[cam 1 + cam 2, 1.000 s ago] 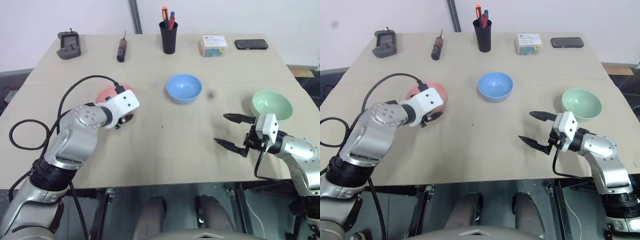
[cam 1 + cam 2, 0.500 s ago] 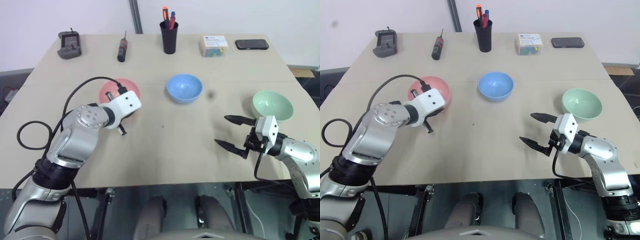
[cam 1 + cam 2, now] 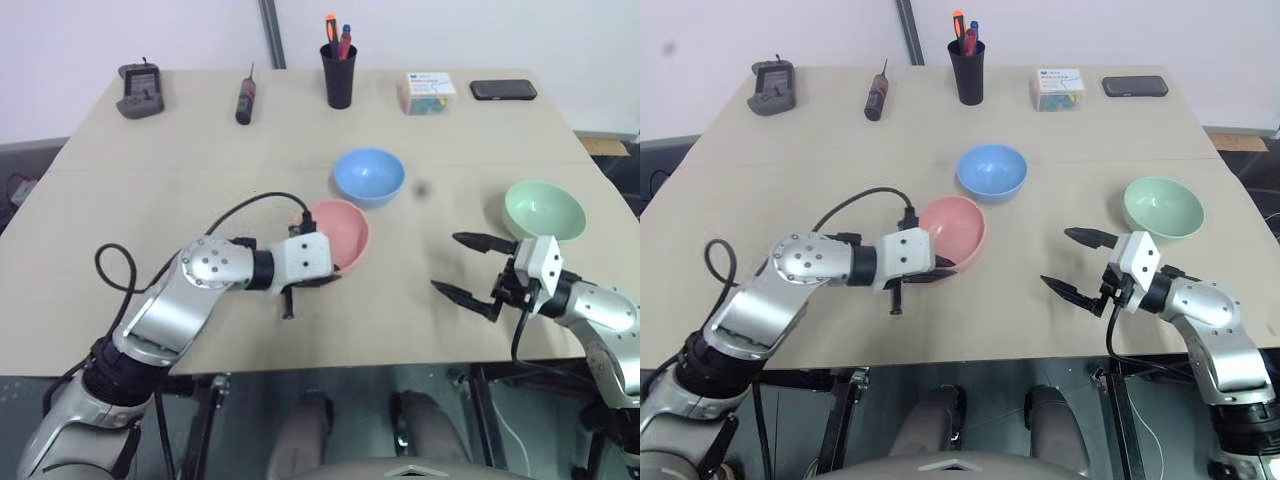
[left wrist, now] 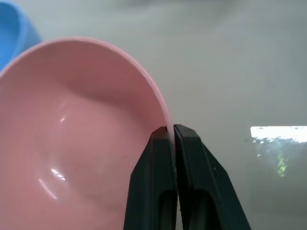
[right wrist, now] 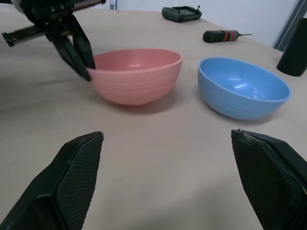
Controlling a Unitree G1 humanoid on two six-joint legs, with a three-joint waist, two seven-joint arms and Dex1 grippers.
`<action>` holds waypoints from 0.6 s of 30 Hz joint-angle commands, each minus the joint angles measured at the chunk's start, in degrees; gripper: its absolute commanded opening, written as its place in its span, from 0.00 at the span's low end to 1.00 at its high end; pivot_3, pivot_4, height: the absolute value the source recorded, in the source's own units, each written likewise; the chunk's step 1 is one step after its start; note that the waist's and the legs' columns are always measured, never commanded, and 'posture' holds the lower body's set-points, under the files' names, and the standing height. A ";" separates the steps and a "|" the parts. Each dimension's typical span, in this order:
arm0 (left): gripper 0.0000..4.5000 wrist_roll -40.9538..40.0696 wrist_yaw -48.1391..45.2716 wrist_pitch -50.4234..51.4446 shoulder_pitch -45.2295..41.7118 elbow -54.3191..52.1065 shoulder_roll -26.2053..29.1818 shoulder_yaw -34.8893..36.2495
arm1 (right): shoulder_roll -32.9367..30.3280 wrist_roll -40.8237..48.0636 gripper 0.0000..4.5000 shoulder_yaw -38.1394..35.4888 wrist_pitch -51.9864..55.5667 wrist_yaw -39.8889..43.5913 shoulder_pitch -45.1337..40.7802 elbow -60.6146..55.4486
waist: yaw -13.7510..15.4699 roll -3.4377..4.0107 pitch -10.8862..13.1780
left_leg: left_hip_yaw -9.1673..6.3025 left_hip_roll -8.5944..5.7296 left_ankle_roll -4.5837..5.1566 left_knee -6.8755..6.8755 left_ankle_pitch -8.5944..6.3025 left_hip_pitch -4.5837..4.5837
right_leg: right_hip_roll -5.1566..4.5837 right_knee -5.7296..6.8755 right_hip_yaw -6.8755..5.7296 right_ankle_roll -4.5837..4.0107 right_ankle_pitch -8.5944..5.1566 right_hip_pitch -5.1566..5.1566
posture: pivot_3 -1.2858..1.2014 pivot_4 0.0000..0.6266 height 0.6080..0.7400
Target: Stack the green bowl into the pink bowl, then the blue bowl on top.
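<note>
Now that the left gripper (image 4: 173, 130), pinching the rim of the pink bowl (image 3: 338, 232), has pulled it toward mid-table, it sits at the blue bowl's (image 3: 368, 176) seven o'clock. The right gripper (image 3: 472, 268) waits wide open, green bowl (image 3: 544, 208) at its one o'clock.

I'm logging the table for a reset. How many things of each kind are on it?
Bowls: 3 (pink, blue, green)
Pen cup: 1
Screwdriver: 1
Phone: 1
Small clear box: 1
Dark handheld device: 1
Total: 8
</note>
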 commanded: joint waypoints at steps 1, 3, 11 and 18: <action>0.43 -1.29 -0.48 -2.40 -1.40 -0.07 -0.65 1.40 | -0.41 0.51 1.00 -2.13 -0.20 -0.98 0.15 -2.56 | 0.00 0.00 0.00 | 0.00 0.00 0.00 0.00 0.00 0.00 | 0.00 0.00 0.00 0.00 0.00 0.00 | 0.52 0.24 1.00; 0.54 -4.04 -0.95 -0.58 -1.26 -0.72 -0.97 3.53 | -0.65 0.27 1.00 -2.32 0.13 -1.28 0.26 -2.34 | -0.15 0.00 0.00 | 0.01 0.01 0.00 0.00 0.00 0.01 | 0.01 0.01 0.01 0.00 0.00 0.00 | 0.52 0.24 1.00; 0.99 -18.02 4.19 2.44 4.46 -2.85 -6.50 19.72 | -2.32 -13.80 1.00 -2.59 3.06 -15.62 -11.83 12.67 | -0.33 0.02 0.00 | 0.10 0.02 0.00 0.14 0.00 0.04 | 0.00 0.07 0.09 0.00 0.00 0.00 | 0.52 0.24 1.00; 0.99 -16.24 3.98 -8.60 10.12 -0.75 -7.22 21.35 | -4.03 -17.21 1.00 -1.58 10.40 -18.10 -20.86 26.36 | 0.16 0.02 -0.01 | 0.04 0.00 0.00 0.29 0.00 -0.02 | -0.02 0.19 0.05 -0.01 0.00 0.00 | 0.52 0.24 1.00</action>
